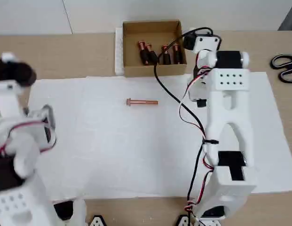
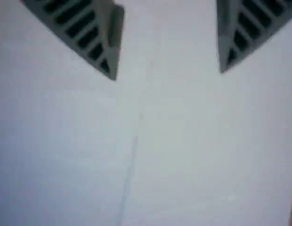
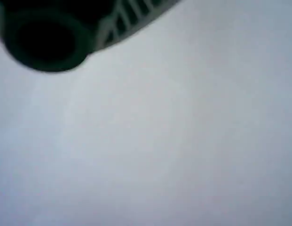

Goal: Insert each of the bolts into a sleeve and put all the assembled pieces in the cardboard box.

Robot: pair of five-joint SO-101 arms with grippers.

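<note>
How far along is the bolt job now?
Done: four assembled pieces lie in the cardboard box. In hand: the right pincer seems to hold a black sleeve; the left pincer is open, empty. Left: one bare bolt on the white sheet.

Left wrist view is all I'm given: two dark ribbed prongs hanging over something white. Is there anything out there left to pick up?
Observer: Yes. One copper bolt lies alone on the white sheet, with no sleeve on it.
Operator: Where is it meant to go?
Observer: Into the cardboard box at the sheet's far edge. Four sleeved pieces already lie inside it.
Operator: Anything else lying about?
Observer: A pair of scissors lies off the sheet on the wooden table, far to the right.
</note>
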